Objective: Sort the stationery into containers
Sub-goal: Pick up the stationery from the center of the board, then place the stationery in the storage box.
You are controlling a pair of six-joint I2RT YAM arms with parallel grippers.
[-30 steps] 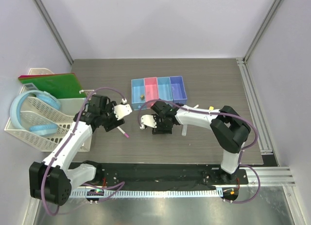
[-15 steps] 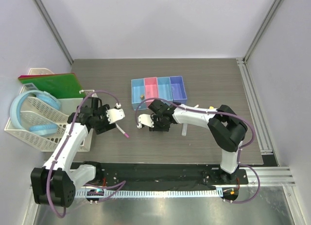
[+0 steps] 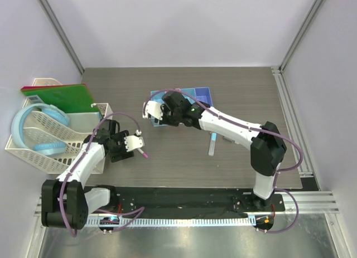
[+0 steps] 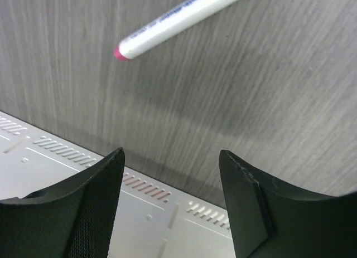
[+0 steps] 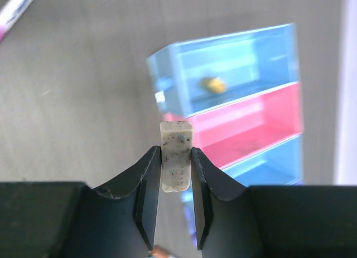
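Observation:
My right gripper (image 3: 160,114) is shut on a speckled tan piece (image 5: 176,152) and holds it raised just in front of the row of containers (image 3: 204,97). The right wrist view shows the light blue bin (image 5: 234,63) with a small yellow-tan piece (image 5: 213,85) in it, then the pink bin (image 5: 256,121) and another light blue bin (image 5: 273,160). My left gripper (image 3: 133,144) is open and empty, close to a white pen with a pink tip (image 3: 142,152), which also shows in the left wrist view (image 4: 178,21). A pale blue tube (image 3: 212,144) lies right of centre.
A white lattice basket (image 3: 50,138) with a big blue hoop (image 3: 22,127) stands at the left, a green board (image 3: 58,96) behind it. A metal rail (image 3: 293,130) runs along the table's right edge. The right arm stretches across the table's middle.
My right gripper has risen with the tan piece and moved up-left to the left end of the containers. My left arm has drawn back toward the near left, beside the pen.

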